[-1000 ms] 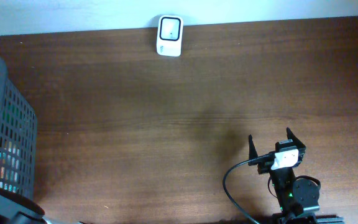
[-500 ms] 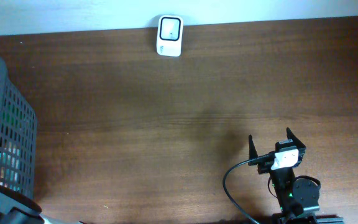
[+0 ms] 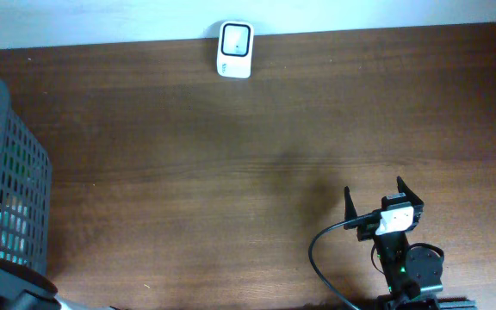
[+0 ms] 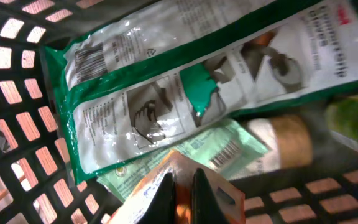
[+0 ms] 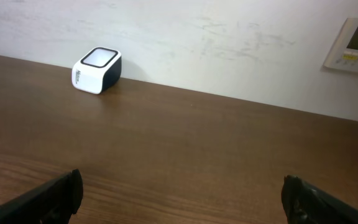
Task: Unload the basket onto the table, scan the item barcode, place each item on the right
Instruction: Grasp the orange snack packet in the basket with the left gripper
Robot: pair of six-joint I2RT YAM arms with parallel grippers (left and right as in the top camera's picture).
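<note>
In the left wrist view my left gripper [image 4: 182, 194] is down inside the basket [image 4: 17, 124], shut on the edge of an orange and white packet [image 4: 143, 194]. Behind it lie a pale green packet with a barcode [image 4: 224, 149], a green and white glove pack [image 4: 166, 81] with a barcode at its top left, and a brown roll [image 4: 286, 140]. The white scanner [image 3: 235, 49] stands at the table's far edge, also visible as the scanner [image 5: 97, 70] by the wall. My right gripper [image 3: 375, 199] rests open at the near right with nothing between its fingers [image 5: 64, 191].
The dark mesh basket [image 3: 20, 176] stands at the table's left edge and my left gripper is outside the overhead view. A black cable [image 3: 317, 250] loops beside the right arm. A wall control panel [image 5: 353, 43] hangs at the upper right of the right wrist view.
From overhead, the left arm's dark body at the bottom left has shifted slightly and the contents behind the basket's mesh have moved a little. The right arm has stayed still.
</note>
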